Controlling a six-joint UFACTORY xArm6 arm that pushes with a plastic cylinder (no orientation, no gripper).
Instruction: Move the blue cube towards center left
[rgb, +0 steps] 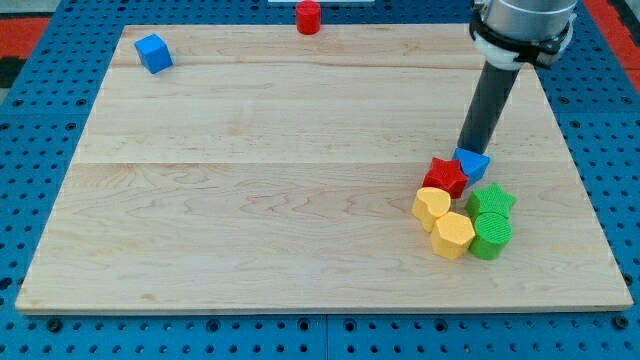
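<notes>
On the wooden board (300, 180), eight blocks are counted: two blue, two red, two yellow and two green. The blue cube (153, 52) is seen alone near the board's corner at about ten o'clock, well apart from everything else. A red cylinder (308, 16) is set at the board's edge at twelve o'clock. The other six are gathered at about four o'clock: a red star (445, 177), with a second blue block (472, 163) touching it at its two o'clock; a yellow heart (431, 206) just below the star; a yellow hexagonal block (453, 235) at the heart's five o'clock; a green star (492, 202); and a green cylinder (490, 237) just beneath that.

No gripper is carried, so nothing is grasped. My tip (467, 150) is placed at the second blue block's top edge, seemingly touching it, far from the blue cube.
</notes>
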